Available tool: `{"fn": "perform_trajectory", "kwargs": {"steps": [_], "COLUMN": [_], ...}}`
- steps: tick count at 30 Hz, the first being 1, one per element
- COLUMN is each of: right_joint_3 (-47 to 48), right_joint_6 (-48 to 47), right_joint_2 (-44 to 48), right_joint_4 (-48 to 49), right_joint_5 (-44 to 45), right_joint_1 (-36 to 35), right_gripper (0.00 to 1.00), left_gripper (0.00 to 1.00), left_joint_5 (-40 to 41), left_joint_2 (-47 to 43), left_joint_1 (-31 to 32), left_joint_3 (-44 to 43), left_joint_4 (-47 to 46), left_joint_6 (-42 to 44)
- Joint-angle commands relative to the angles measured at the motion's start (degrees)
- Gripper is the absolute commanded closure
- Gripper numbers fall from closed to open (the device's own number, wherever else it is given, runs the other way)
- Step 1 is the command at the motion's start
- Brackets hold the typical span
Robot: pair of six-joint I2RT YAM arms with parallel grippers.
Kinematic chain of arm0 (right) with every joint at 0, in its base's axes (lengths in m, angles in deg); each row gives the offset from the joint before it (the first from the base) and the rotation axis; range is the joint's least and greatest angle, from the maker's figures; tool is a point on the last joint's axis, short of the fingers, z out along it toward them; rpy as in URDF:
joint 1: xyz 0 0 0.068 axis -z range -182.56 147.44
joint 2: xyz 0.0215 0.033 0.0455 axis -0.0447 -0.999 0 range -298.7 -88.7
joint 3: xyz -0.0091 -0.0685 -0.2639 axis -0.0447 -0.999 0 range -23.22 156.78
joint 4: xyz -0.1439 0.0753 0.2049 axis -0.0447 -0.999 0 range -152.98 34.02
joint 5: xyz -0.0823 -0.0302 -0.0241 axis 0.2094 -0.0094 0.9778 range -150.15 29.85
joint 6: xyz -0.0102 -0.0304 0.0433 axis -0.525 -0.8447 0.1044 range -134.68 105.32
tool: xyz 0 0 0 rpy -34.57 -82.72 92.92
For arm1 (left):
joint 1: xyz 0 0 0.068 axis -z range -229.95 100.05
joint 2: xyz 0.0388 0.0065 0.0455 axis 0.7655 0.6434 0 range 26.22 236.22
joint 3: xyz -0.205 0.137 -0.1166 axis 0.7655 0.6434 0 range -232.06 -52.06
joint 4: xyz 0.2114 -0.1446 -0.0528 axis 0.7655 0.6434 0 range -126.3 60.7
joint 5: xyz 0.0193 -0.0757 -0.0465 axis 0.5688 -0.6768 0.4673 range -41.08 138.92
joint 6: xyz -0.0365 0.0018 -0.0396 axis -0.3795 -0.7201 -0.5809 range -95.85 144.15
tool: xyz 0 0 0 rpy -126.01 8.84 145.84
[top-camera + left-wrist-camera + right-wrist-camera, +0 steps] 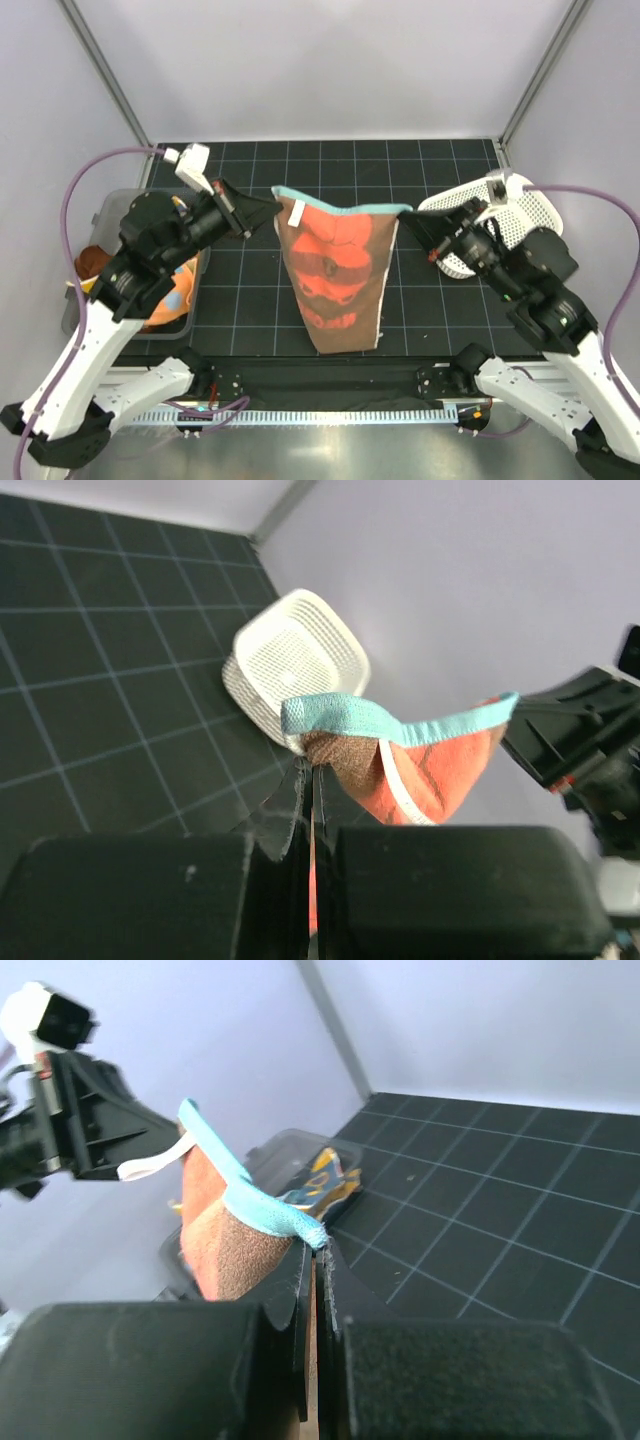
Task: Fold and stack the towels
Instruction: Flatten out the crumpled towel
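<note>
A rust-brown towel [335,270] with an orange cartoon print and a light blue top hem hangs between both grippers above the mat. My left gripper [268,207] is shut on its left top corner; in the left wrist view [314,775] the hem [400,720] runs away from the jaws. My right gripper [408,216] is shut on the right top corner, seen in the right wrist view [320,1252] with the towel [235,1245] beside it. The towel's lower end touches the mat near the front edge.
A clear plastic bin [108,215] at the left holds more orange cloths [170,295], also seen in the right wrist view [325,1175]. A white perforated basket [510,215] lies at the right, also in the left wrist view [295,660]. Black gridded mat [340,165] covers the table.
</note>
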State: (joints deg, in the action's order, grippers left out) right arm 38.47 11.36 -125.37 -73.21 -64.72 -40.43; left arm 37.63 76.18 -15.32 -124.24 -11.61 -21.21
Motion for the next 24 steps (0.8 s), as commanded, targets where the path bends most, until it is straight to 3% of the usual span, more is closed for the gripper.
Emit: {"fn": "perform_trajectory", "kwargs": {"steps": [1,7,12,16,20,24], "right_joint_3": [6.5,16.1,21.5,29.2,29.4,21.1], "right_joint_6": [-2.9,-13.3,-10.9,-14.5,-15.9,-14.8], "right_joint_2": [-7.7,-26.0,-45.7,-57.9,-60.1,-51.6], "right_joint_4": [3.5,8.5,15.6,22.6,24.1,25.1], "right_joint_5": [10.9,20.0,9.7,2.3,-1.4,-4.4], "right_joint_1": [0.2,1.6,14.3,16.7,16.8,16.6], "right_gripper": [0.99,0.99,0.99,0.99,0.99,0.99], "left_gripper": [1.00,1.00,1.00,1.00,1.00,1.00], "left_joint_5": [10.0,17.3,14.3,5.1,-1.1,-3.1], "left_joint_2": [6.6,21.9,39.1,49.0,53.5,45.4], "left_joint_1": [0.0,-3.1,-14.0,-17.6,-17.6,-17.5], "left_joint_3": [-6.5,-16.5,-23.6,-27.5,-33.0,-24.8], "left_joint_4": [2.3,1.8,-2.3,-15.3,-14.8,-15.5], "left_joint_6": [6.3,11.3,8.6,10.9,14.8,14.3]}}
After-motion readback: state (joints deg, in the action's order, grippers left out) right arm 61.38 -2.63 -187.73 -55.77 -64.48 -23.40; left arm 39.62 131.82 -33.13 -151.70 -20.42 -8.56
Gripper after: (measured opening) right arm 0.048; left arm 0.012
